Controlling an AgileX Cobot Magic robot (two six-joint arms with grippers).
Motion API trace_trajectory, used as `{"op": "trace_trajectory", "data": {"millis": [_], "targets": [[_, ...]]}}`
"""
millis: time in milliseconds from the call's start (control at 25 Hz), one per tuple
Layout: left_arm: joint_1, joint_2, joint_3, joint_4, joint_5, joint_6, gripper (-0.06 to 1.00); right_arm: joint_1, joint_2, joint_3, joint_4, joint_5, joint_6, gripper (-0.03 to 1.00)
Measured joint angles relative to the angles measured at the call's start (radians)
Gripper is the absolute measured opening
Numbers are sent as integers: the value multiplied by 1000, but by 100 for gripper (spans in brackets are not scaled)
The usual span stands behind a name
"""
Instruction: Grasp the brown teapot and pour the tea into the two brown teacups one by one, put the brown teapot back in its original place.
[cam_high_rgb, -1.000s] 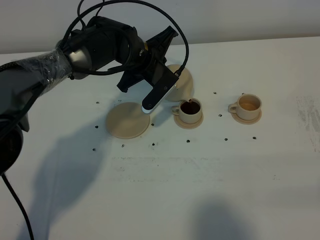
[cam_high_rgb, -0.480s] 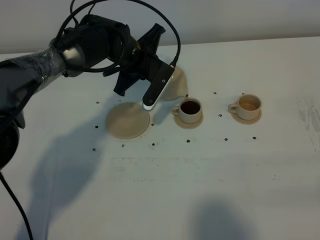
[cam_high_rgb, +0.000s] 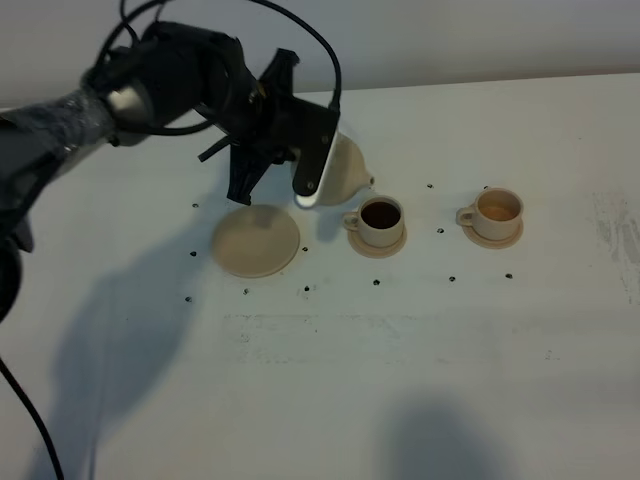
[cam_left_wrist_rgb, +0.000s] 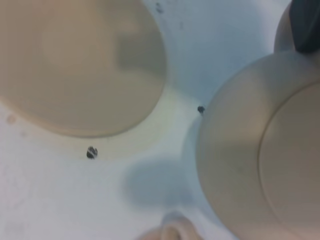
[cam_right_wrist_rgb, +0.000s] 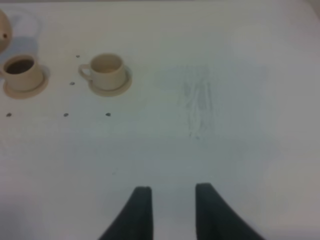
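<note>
My left gripper (cam_high_rgb: 318, 168) is shut on the brown teapot (cam_high_rgb: 347, 170) and holds it above the table, behind and left of the near teacup. In the left wrist view the teapot (cam_left_wrist_rgb: 250, 165) fills one side, with one dark fingertip (cam_left_wrist_rgb: 305, 22) at its edge. The wide round saucer plate (cam_high_rgb: 257, 240) lies bare beside it and also shows in the left wrist view (cam_left_wrist_rgb: 75, 60). One teacup (cam_high_rgb: 380, 220) holds dark tea. The other teacup (cam_high_rgb: 497, 212) looks pale inside. My right gripper (cam_right_wrist_rgb: 172, 210) is open and empty, well away from both cups (cam_right_wrist_rgb: 21, 70) (cam_right_wrist_rgb: 107, 68).
The white table (cam_high_rgb: 400, 360) carries small dark specks around the cups and the plate. A scuffed patch (cam_right_wrist_rgb: 197, 100) lies in front of my right gripper. The left arm and its cables reach in from the upper left.
My left gripper has drawn the teapot back and to the left, away from the near cup. The stream into that cup has stopped, and the cup now stands full of dark tea.
</note>
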Motion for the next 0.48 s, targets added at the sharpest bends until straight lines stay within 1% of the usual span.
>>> {"op": "trace_trajectory", "data": {"millis": [160, 200, 320, 440, 480], "targets": [[0, -58, 1, -65, 69, -112, 12, 0, 0, 0, 0, 0, 0, 23], [0, -72, 5, -83, 88, -155, 12, 0, 0, 0, 0, 0, 0, 23], [0, -104, 29, -131, 115, -251, 12, 0, 0, 0, 0, 0, 0, 23], [0, -134, 65, -144, 127, -326, 12, 0, 0, 0, 0, 0, 0, 23], [0, -145, 82, -144, 129, -366, 12, 0, 0, 0, 0, 0, 0, 23]]}}
